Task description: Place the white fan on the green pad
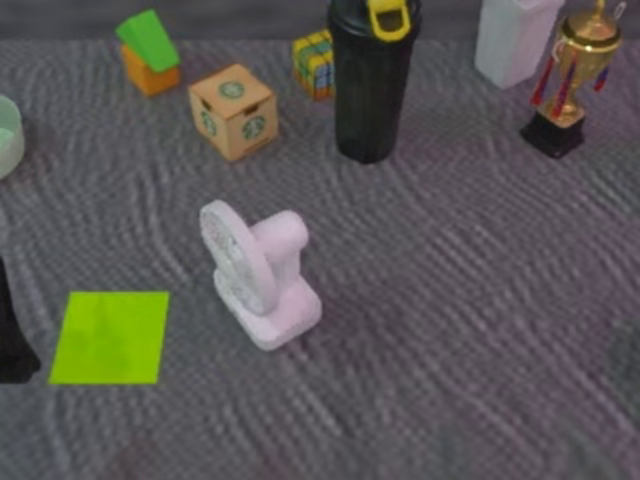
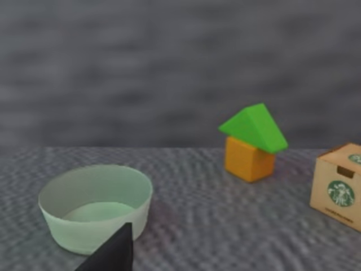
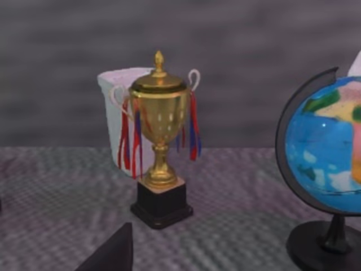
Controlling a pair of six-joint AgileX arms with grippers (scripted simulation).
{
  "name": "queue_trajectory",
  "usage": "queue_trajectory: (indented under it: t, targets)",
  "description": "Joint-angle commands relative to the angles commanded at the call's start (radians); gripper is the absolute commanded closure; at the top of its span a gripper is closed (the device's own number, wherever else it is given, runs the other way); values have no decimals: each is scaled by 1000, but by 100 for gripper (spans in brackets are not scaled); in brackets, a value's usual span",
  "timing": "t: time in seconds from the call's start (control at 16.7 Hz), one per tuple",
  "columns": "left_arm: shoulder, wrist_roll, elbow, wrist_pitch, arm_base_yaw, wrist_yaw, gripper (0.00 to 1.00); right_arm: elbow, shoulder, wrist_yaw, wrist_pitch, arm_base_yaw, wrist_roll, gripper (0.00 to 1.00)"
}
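Fan [image 1: 258,275] stands untouched mid-surface, well apart from the green pad [image 1: 110,337] at the left, so everything is left to do; my left tool [image 2: 110,255] sits parked beside the pad, my right tool [image 3: 110,254] idle, whether either is open I cannot tell.

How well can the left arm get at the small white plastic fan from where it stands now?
Probably yes. The left arm is parked at the table's left edge beside the flat lime-green square pad, and only the pad and bare cloth lie between it and the small white plastic fan. The cardboard cube stands farther back, out of the way.
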Motion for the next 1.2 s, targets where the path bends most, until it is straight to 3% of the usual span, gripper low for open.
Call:
queue_trajectory:
  t: [0.24, 0.48, 1.2]
  targets:
    - [31, -21, 29, -30, -12, 1, 0, 0, 0, 0, 0, 0, 0, 0]
    - [219, -141, 212, -195, -71, 2, 0, 0, 0, 0, 0, 0, 0, 0]
    - [1372, -790, 1319, -1010, -368, 1, 0, 0, 0, 0, 0, 0, 0, 0]
